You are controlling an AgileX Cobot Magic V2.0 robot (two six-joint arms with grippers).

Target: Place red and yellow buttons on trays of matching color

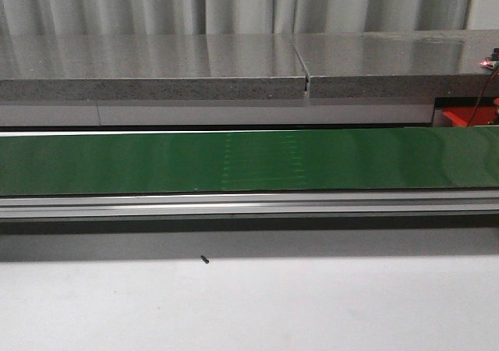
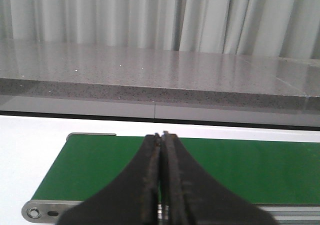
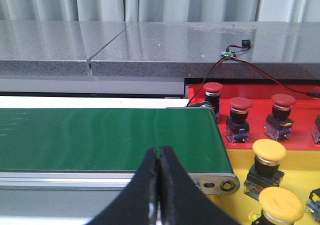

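red buttons [image 3: 240, 105] fill the red tray [image 3: 300, 120], yellow buttons [image 3: 269, 151] the yellow tray [image 3: 237, 157]; both jaws pressed together, empty.

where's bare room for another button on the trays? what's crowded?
Right wrist view: red tray has bare floor in front of its four red buttons, toward the yellow tray. Yellow tray is crowded by the belt roller, where two yellow buttons stand; open beyond them. The green belt is bare.

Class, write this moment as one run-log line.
belt: bare | left gripper: shut | right gripper: shut | red buttons, yellow buttons: sorted on matching trays
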